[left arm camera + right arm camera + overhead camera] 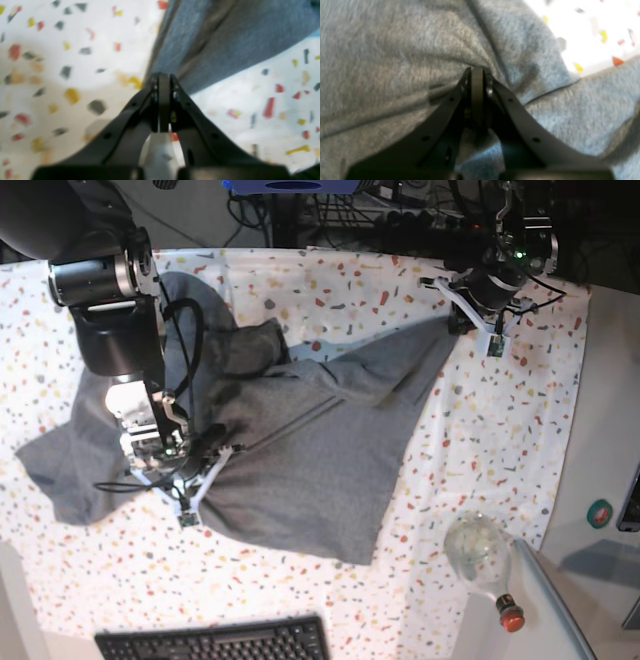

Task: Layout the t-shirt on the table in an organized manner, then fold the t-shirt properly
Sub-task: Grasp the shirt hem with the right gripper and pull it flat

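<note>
Two black grippers are shut, the left gripper (462, 315) at the edge of and the right gripper (205, 462) on the rumpled heather-grey cotton t-shirt (320, 450) across the flecked white table (480, 440); uneven pulling could bunch it further.

Both wrist views were soft with blur. In the left wrist view the left gripper (163, 82) hid the very edge of the t-shirt (225, 37) at its tips, so whether cloth sat between the jaws could not be told; the shirt ran off the top edge. In the right wrist view the t-shirt (395, 50) ran past all four edges. In the base view the right arm (115, 310) covered part of the t-shirt (320, 450), and the keyboard (215, 642), below it, was cut by the bottom edge.
</note>
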